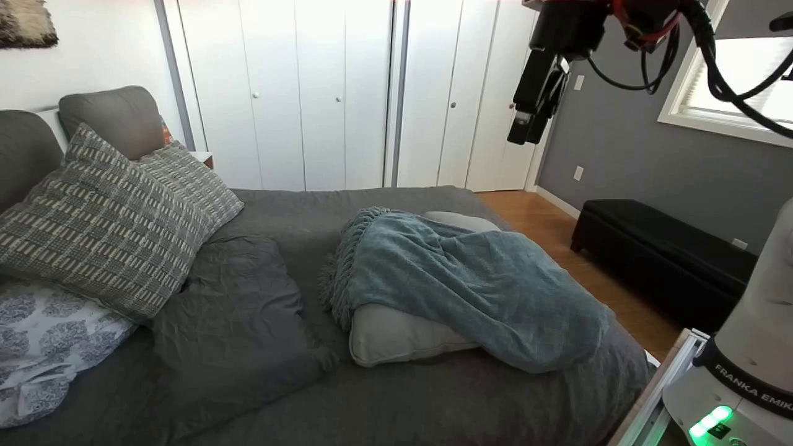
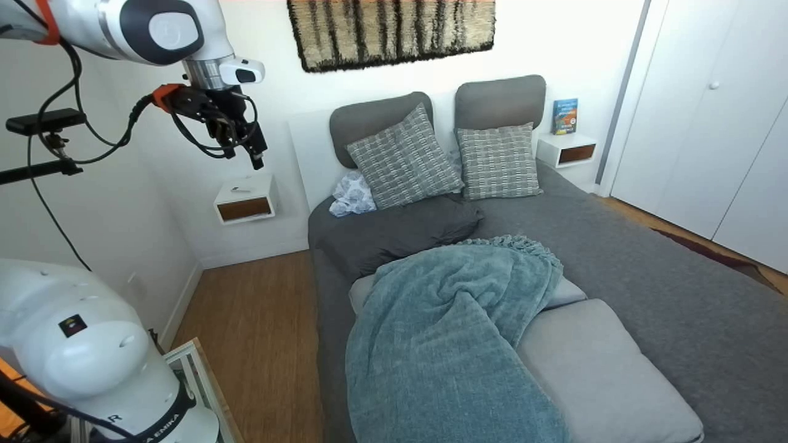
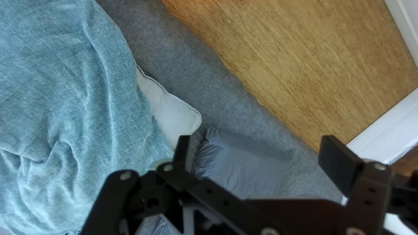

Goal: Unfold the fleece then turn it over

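Note:
The fleece is a grey-teal blanket [image 1: 471, 279] draped in loose folds over light grey pillows on the bed. One end has a fringe. It also shows in an exterior view [image 2: 443, 332] and fills the left of the wrist view [image 3: 65, 98]. Light grey pillows stick out from under it [image 1: 403, 334] [image 2: 615, 369], and a corner of one shows in the wrist view [image 3: 176, 114]. My gripper [image 1: 526, 131] hangs high above the bed, apart from the fleece; it also shows in an exterior view [image 2: 245, 160]. In the wrist view its fingers [image 3: 256, 147] are wide apart with nothing between them.
A dark grey bedspread [image 1: 433, 409] covers the bed. A dark grey pillow [image 2: 406, 231] and two patterned cushions [image 2: 406, 163] [image 2: 498, 163] lie toward the headboard. A wall shelf [image 2: 246, 197] is beyond the arm. A black bench [image 1: 657, 254] stands on the wooden floor [image 3: 294, 65].

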### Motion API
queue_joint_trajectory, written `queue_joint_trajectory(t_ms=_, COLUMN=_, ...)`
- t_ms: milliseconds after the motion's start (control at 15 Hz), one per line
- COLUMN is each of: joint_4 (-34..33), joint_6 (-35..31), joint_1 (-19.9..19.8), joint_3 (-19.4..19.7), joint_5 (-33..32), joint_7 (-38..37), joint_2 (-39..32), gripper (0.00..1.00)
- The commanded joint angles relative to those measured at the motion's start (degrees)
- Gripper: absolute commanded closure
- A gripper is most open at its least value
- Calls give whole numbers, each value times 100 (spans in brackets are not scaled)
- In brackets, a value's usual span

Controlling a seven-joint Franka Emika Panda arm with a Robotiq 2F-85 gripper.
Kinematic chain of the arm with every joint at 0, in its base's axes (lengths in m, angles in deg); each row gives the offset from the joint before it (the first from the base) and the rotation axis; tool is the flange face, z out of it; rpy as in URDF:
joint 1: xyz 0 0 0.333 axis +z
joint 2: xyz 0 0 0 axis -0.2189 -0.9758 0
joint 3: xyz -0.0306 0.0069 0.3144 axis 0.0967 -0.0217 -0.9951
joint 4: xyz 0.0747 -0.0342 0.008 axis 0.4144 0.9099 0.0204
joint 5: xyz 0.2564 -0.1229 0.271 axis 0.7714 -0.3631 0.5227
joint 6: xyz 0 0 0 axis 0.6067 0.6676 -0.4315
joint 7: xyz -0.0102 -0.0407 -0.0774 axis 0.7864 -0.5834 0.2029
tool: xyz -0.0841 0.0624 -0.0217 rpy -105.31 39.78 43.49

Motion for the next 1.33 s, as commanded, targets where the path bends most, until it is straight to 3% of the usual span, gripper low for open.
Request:
queue_joint_trajectory(t_ms=0, joint_4=-227, joint_6=-357, joint_1=-283, joint_3=-183, joint_5=-452, joint_7=10, joint_2=-611, gripper=0)
queue_joint_trajectory(t_ms=400, joint_4=-682, joint_6=-1423, joint_1=-654, joint_3=-911, joint_5=-1996, joint_7=-1147, joint_2=-2437, gripper=0)
queue_joint_trajectory(t_ms=667, joint_4=-1304, joint_6=-1336, joint_1=-487, joint_3=-1144, joint_5=-3444, joint_7=-2316, joint_2=-3832, gripper=0)
queue_joint_trajectory(t_ms=1000, joint_4=-2176, joint_6=-944, joint_1=241, joint_3=-726, joint_5=-4677, joint_7=-3227, joint_2=-5263, gripper=0)
queue_joint_trajectory(t_ms=1267, joint_4=-2805, joint_6=-948, joint_1=712, joint_3=-264, joint_5=-5065, joint_7=-3120, joint_2=-6161, gripper=0)
